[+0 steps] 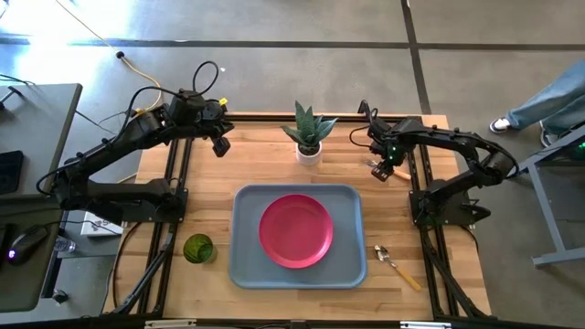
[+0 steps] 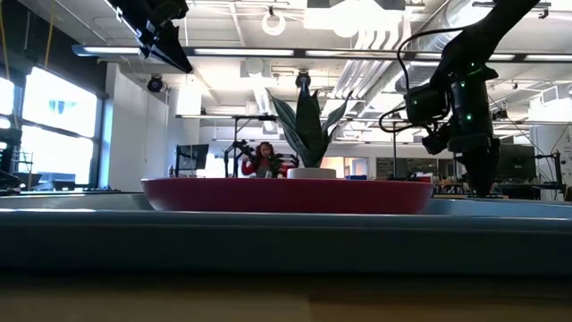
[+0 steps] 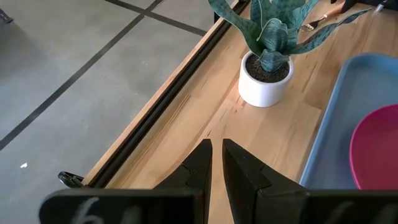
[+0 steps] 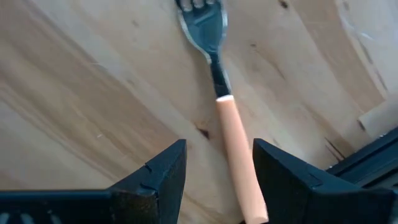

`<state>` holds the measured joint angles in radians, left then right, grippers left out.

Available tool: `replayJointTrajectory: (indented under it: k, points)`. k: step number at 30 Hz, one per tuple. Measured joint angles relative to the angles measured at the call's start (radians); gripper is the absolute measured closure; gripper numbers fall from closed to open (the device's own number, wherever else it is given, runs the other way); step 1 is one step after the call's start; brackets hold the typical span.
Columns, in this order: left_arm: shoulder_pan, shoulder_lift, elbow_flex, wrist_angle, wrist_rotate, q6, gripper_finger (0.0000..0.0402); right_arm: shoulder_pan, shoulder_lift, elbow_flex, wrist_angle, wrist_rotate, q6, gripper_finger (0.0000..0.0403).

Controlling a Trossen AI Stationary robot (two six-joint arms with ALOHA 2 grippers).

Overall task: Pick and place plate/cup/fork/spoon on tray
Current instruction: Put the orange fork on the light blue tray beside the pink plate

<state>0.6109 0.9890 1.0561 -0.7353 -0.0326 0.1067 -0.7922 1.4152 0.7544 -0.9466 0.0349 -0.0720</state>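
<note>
Now the right gripper (image 4: 214, 180) hangs low over the fork (image 4: 225, 112), fingers spread to either side of its orange handle, not yet clamped. Plate (image 1: 295, 229) sits on the tray (image 1: 245, 265); cup (image 1: 198, 249) and spoon (image 1: 395, 263) lie beside it. Left gripper (image 3: 216, 171) waits nearly closed, holding nothing. No writing is legible.

Pink-red plate (image 1: 295, 229) on grey-blue tray (image 1: 245, 265)

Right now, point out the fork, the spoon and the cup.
fork (image 4: 233, 134): right wrist view, on the orange handle, between the right gripper's open fingers.
spoon (image 1: 397, 265): high view, mid-length, where the silver neck meets the handle, right of the tray.
cup (image 1: 198, 249): high view, centre of the green cup, left of the tray.
</note>
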Motion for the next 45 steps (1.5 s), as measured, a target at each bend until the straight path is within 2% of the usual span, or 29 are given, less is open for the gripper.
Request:
replayJointTrajectory:
  k: [13,26,30,39,45]
  points:
    - [0.000,0.000,0.000,0.001,0.000,0.002,0.0371,-0.008,0.008,0.002,0.001,-0.010,-0.008,0.0227]
    - [0.000,0.000,0.000,0.001,0.000,0.002,0.0371,-0.008,0.158,0.002,-0.002,0.023,0.010,0.0229]
    - [0.000,0.000,0.000,0.001,0.000,0.002,0.0371,-0.008,0.174,0.005,-0.005,0.017,0.009,0.0258]
    - [0.000,0.000,0.000,0.000,0.000,0.002,0.0371,-0.008,0.177,0.017,-0.012,0.023,0.061,0.0373]
    - [0.000,0.000,0.000,0.000,0.000,0.002,0.0371,-0.008,0.177,0.019,-0.035,-0.003,0.144,0.0382]
